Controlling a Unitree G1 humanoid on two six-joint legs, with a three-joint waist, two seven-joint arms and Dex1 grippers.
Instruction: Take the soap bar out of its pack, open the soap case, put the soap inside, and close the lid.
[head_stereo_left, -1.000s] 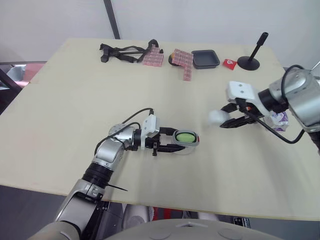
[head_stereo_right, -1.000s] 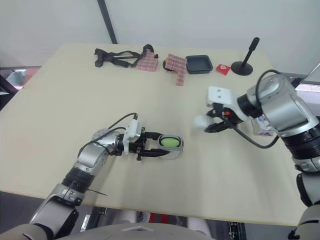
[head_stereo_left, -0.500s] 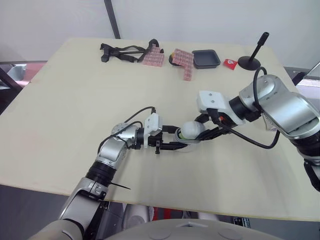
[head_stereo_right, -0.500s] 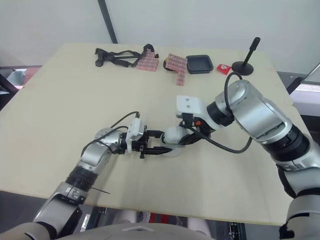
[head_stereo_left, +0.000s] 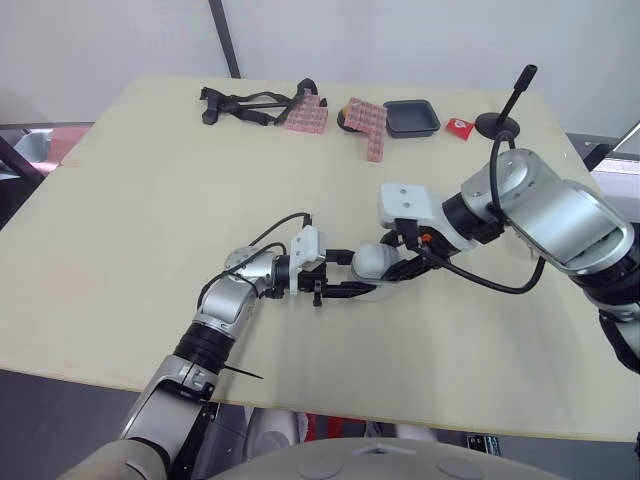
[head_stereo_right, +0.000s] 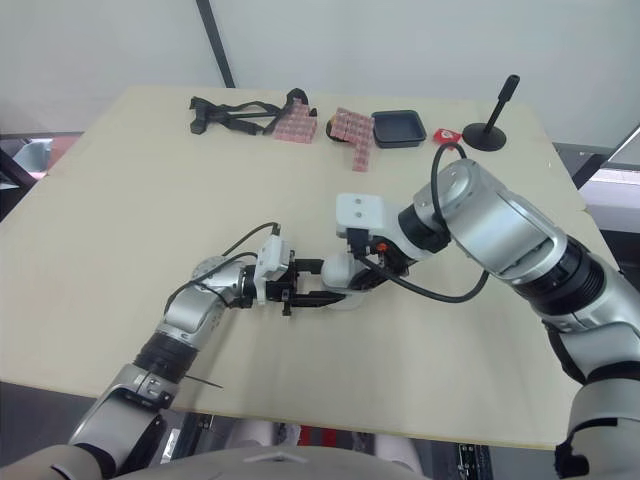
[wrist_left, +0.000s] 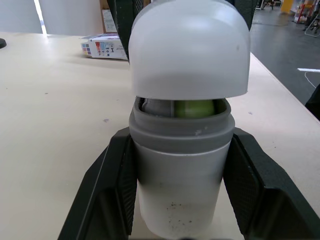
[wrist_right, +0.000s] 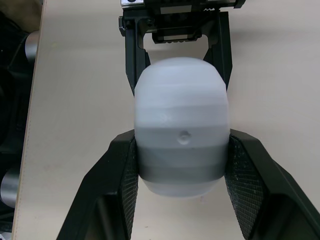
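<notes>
While left fingers (wrist_left: 107, 200) clamp soap case (wrist_left: 177, 185), long axis along them, right fingers (wrist_right: 112, 190) pinch lid (wrist_right: 181, 125), ajar.

Smooth matt plastic lid (wrist_right: 182, 125) above matt table (head_stereo_left: 150, 200).

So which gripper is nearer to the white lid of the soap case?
Right. The right gripper clamps the lid between its fingers, touching it. The left gripper grips the soap case base under the lid, where the green soap shows in the gap.
</notes>
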